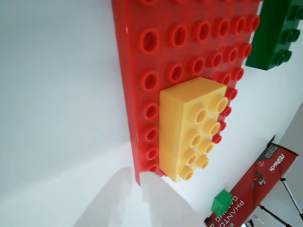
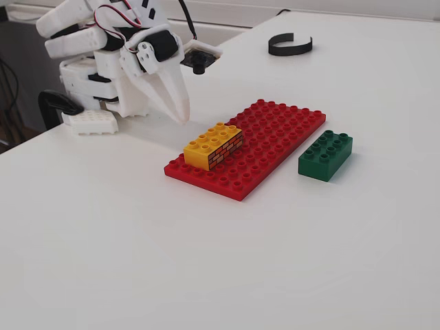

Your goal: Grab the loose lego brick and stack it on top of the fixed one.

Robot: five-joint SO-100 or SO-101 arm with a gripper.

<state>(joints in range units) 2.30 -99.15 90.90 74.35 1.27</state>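
The loose dark green lego brick (image 2: 325, 155) lies on the white table just right of the red baseplate (image 2: 275, 141) in the fixed view. In the wrist view it is at the top right (image 1: 277, 35). The fixed yellow brick (image 2: 213, 146), with a brick-wall pattern on its side, sits on the near-left part of the baseplate. In the wrist view it is in the middle (image 1: 189, 127). My white gripper (image 2: 182, 115) hangs behind the baseplate's left end, empty and with its jaws together, clear of both bricks. Its fingertips enter the wrist view from the bottom (image 1: 137, 178).
A black curved strap (image 2: 290, 45) lies at the back of the table. The arm's white base (image 2: 89, 122) stands at the far left. Beyond the table edge, the wrist view shows a red box (image 1: 258, 187) with a small green cube (image 1: 221, 202) on it.
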